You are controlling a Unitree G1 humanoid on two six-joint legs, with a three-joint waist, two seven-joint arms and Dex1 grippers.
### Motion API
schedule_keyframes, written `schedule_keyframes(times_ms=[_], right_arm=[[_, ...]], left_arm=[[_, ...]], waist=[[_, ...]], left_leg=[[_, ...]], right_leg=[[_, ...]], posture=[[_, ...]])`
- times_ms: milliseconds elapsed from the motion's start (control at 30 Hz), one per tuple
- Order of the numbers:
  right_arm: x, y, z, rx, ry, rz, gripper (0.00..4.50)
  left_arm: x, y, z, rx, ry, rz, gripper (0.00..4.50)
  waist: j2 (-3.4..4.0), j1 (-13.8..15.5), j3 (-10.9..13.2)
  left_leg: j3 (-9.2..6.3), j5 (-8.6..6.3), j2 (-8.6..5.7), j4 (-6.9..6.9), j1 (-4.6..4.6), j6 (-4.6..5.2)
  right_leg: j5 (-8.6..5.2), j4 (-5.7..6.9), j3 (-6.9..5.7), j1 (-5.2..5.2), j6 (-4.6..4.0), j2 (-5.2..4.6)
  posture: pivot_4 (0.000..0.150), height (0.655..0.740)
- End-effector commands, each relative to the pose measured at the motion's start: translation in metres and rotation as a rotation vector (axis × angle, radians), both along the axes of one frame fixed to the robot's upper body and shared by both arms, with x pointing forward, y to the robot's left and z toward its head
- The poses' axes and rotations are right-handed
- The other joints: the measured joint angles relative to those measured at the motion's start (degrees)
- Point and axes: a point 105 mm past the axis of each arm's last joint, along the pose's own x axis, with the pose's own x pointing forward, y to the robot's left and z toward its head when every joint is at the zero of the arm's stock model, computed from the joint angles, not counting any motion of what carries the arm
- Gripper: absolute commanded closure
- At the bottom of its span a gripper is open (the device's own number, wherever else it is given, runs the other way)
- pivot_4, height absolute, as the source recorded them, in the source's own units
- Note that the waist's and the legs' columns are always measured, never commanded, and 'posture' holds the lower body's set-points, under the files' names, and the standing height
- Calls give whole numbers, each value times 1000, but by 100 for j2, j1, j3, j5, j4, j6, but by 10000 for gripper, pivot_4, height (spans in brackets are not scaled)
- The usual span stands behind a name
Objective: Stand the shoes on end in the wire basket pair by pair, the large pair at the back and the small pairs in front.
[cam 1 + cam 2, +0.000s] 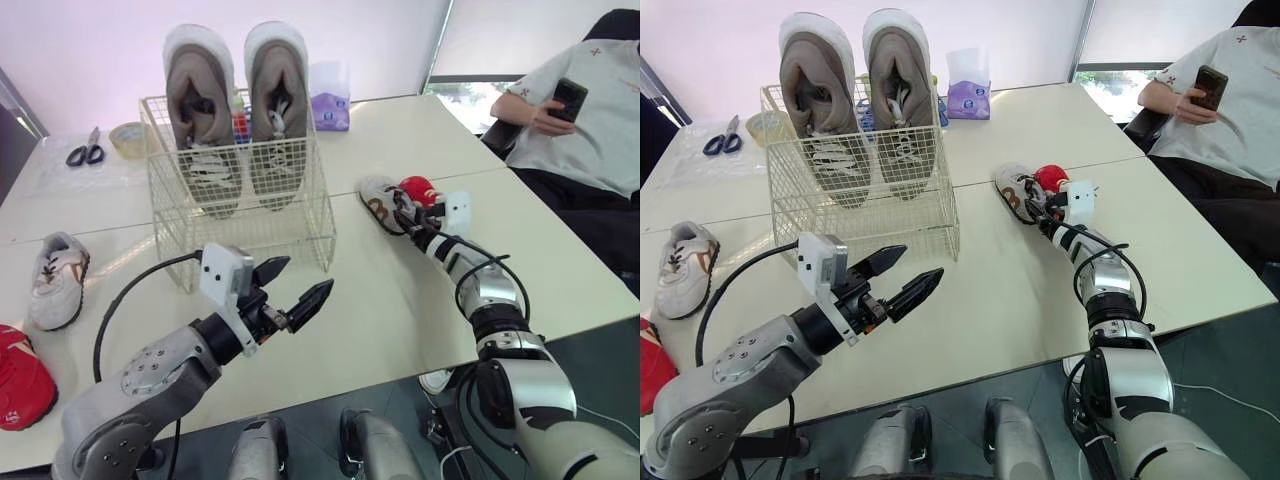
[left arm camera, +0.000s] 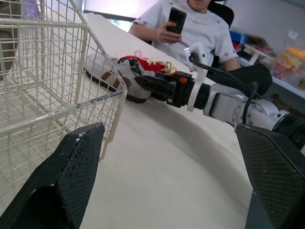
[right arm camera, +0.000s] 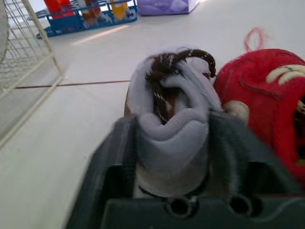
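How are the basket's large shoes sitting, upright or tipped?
Upright: both large shoes stand heel-up at the back of the wire basket.

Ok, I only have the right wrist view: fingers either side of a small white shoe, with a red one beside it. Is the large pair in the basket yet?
Observer: Yes. The large grey pair stands on end at the back of the wire basket.
Operator: Where are the mates of these two small shoes?
Observer: The other white shoe and the other red shoe lie on the table, far to the robot's left.
Operator: And the left gripper?
Observer: The left gripper is open and holds nothing, in front of the basket.
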Motion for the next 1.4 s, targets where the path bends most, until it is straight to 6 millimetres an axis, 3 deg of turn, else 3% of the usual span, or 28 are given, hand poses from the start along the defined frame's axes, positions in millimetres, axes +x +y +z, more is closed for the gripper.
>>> schedule_keyframes(times_ms=[33, 167, 233, 333, 467, 567, 633, 767, 900, 1000, 1167, 1400], right_arm=[[-1, 4, -11, -45, 31, 10, 43055], [0, 4, -5, -60, 0, 0, 44594], [1, 0, 12, -29, -65, -26, 44594], [-1, -11, 74, 49, -258, -58, 44594], [-13, -18, 129, 100, -402, -64, 44594], [-32, -28, 187, 100, -559, -76, 44594], [-42, -31, 212, 94, -626, -80, 44594], [-65, -16, 266, 81, -787, -2, 44594], [-101, 31, 304, 32, -926, 296, 44594], [-126, 57, 317, -70, -1027, 470, 44594], [-150, 85, 324, -225, -1104, 678, 44594], [-164, 108, 319, -310, -1142, 843, 44594]], left_arm=[[-5, 1, 13, 4, -60, -13, 0], [-2, 8, 21, 13, -76, -11, 0], [1, 14, 31, -11, -94, -4, 0], [2, 29, 55, -59, -128, -13, 0], [-1, 40, 71, -62, -127, -58, 0], [0, 52, 97, -103, -164, -100, 0], [2, 60, 111, -121, -186, -109, 0], [16, 83, 139, -110, -247, -51, 0], [29, 115, 178, -178, -298, -7, 0], [31, 125, 202, -226, -324, -46, 0], [29, 122, 235, -339, -360, -193, 0], [31, 97, 243, -362, -351, -342, 0]], waist=[[0, 5, 0], [0, 2, 0], [1, 4, 0], [7, 19, 9], [16, 27, 17], [16, 43, 18], [16, 46, 19], [18, 11, 20], [18, 0, 22], [19, 8, 23], [12, 48, 25], [7, 34, 23]], left_leg=[[-2, 0, 0, 0, 0, 0], [-8, 0, 0, -2, 0, 0], [-9, 0, 0, -2, 0, 0], [-9, 0, 1, -2, -11, 0], [-2, 1, -2, -17, -16, -1], [5, 1, -4, -35, -18, -1], [8, 1, -4, -41, -17, -1], [28, 0, -3, -44, -11, -2], [33, 0, 1, -48, -10, -2], [37, 1, 7, -55, -11, -1], [41, 1, 3, -55, -18, -2], [48, 1, -11, -40, -17, -3]], right_leg=[[0, 1, 0, 0, 0, 1], [0, 2, -1, -1, -1, 3], [0, 2, -2, -1, -1, 3], [1, 6, -2, -16, -1, 2], [2, 9, 1, -32, 2, -1], [0, 4, 0, -41, 5, -1], [-3, 2, -1, -41, 6, 0], [-3, -2, -1, -41, 5, 2], [-2, 1, -2, -47, 4, 5], [-1, 4, -2, -54, 4, 11], [-3, -4, -4, -51, 7, 2], [0, -4, 0, -40, 12, -19]], posture=[[1500, 7400], [1500, 7400], [1500, 7400], [1500, 7400], [1500, 7400], [1500, 7400], [1500, 7400], [1500, 7400], [1500, 7400], [1500, 7400], [1500, 7400], [1500, 7400]])
